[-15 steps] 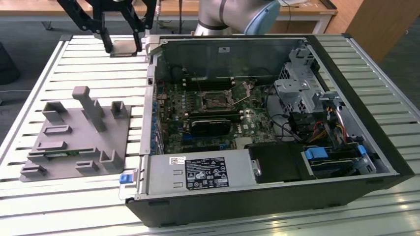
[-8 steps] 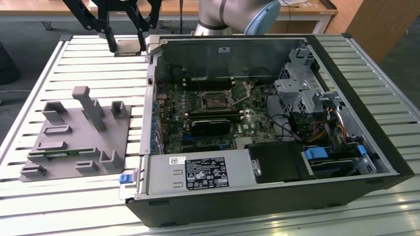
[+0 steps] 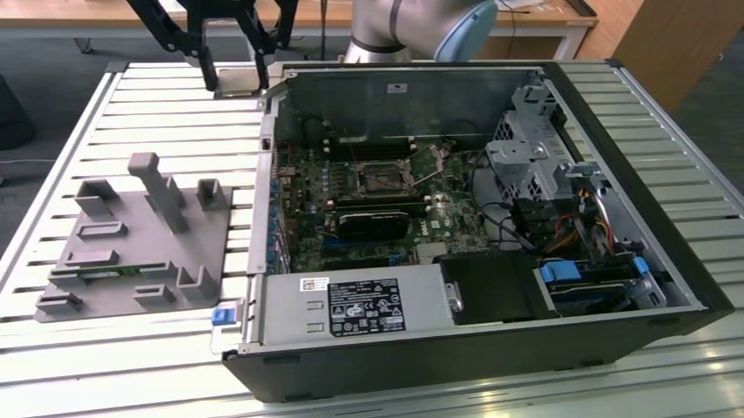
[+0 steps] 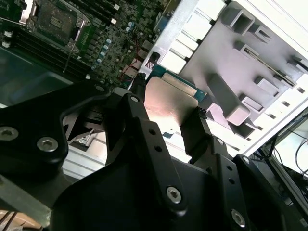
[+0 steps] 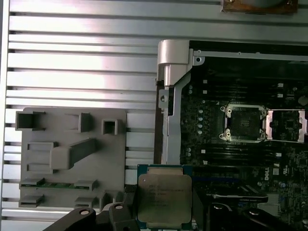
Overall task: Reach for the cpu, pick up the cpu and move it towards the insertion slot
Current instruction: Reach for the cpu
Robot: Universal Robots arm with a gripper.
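Ribbed aluminium worktop [image 3: 152, 113], pale slats running in long parallel grooves, carries an open black computer case [image 3: 651, 287] and a grey moulded fixture tray [image 3: 128, 252] with blocky posts and pockets.

My claw [image 3: 236, 83] hangs above the slats just outside the case's far corner. Matte black fingers [image 4: 139, 125], angular and bolted, pinch the cpu [image 5: 164, 199] by two opposite edges. Chip is a flat square: silvery brushed-metal lid, thin green-tan rim, corners notched. In the second wrist view its metal face [image 4: 171, 110] glints pinkish between my pads. In the exterior view it shows as a small pale plate [image 3: 236, 84] between the fingertips.

Insertion slot [image 3: 381, 178] lies inside the case, well apart from my claw, on the dark green motherboard [image 3: 348, 200]. Square socket, shiny steel frame, dark centre; in the first wrist view [image 5: 243, 122] its frame reads bright against the dense board, beyond the case's grey sheet-metal edge.

Fixture tray sits beside the case, on the side away from the drive cages. A thin green circuit strip [image 5: 57, 183] rests in one of its low slots.
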